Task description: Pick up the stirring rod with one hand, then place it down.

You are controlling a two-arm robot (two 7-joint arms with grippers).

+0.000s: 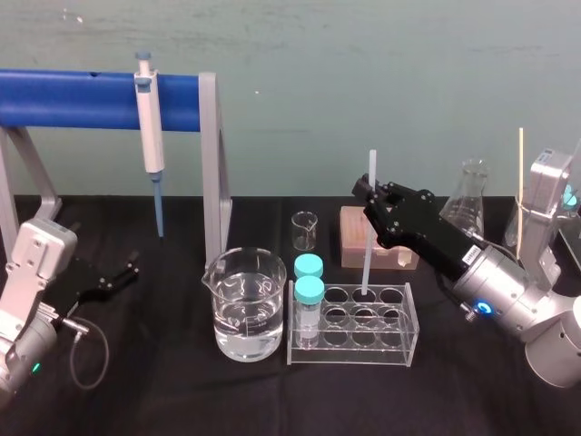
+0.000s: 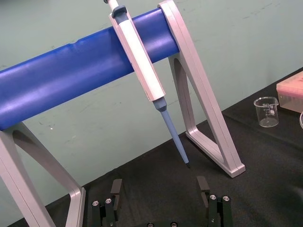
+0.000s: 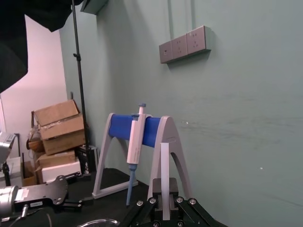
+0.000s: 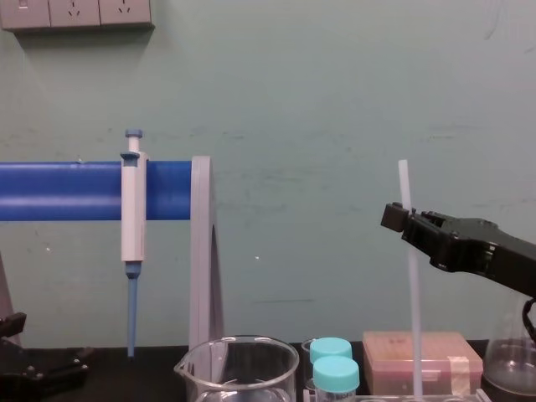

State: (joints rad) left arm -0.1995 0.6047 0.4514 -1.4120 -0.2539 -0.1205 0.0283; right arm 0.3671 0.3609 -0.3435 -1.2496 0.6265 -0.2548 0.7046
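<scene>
1. Black cloth (image 1: pixel 163 400) is covering the bench and a pale green wall is running behind it. A pipette (image 1: pixel 149 127) is hanging from a blue stand (image 1: pixel 73 98) at 10 o'clock from the water beaker (image 1: pixel 243 309).
2. The right gripper (image 1: pixel 369 193) is reaching in from 4 o'clock, above the clear tube rack (image 1: pixel 363 352). Its jaws are pinching the stirring rod (image 1: pixel 367 245) high up, with a short length poking out above them.
3. The rod is standing close to upright, its lower end dipping into a back-row well of the rack, at 3 o'clock from the two capped vials (image 1: pixel 309 292). Whether the tip is touching the bottom, I cannot tell.
4. The left gripper (image 2: pixel 159 183) is lying parked at 9 o'clock from the beaker, jaws spread and holding nothing.
5. Risk, as I am judging it: any sideways travel before the tip is clearing the well rim could catch the rod there, levering it in the jaws or dragging the light rack along.
6. Second risk: the rod is thin and looking smooth, and it is being held near one end. It could be slipping down through the flat jaws or swinging like a pendulum toward the vials or the beaker at 9 o'clock.
7. A flask (image 1: pixel 469 195) is standing at 1 o'clock from the rack, near the right arm's path back, so a wide retreat may be brushing it.
</scene>
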